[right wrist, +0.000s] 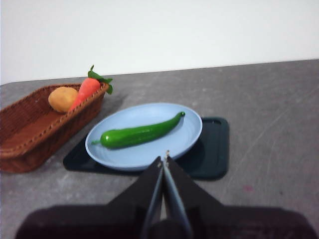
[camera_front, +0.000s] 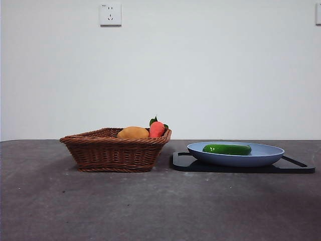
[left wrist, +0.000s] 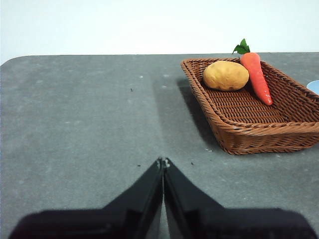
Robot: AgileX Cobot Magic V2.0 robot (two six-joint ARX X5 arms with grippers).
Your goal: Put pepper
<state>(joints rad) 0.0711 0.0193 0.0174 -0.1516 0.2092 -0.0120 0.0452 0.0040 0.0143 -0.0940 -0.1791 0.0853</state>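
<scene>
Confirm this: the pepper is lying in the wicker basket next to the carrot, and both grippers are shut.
Wrong on one point. The pepper lies on the blue plate, not in the basket; the right wrist view shows it. Both grippers, left and right, are shut.

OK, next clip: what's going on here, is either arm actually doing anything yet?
Nothing is being handled. The pepper lies on the blue plate, which sits on a dark tray beside a wicker basket holding a carrot and a yellow-orange fruit. The left hand and the right hand are both shut and holding nothing, away from the objects. Neither shows in the front view.
</scene>
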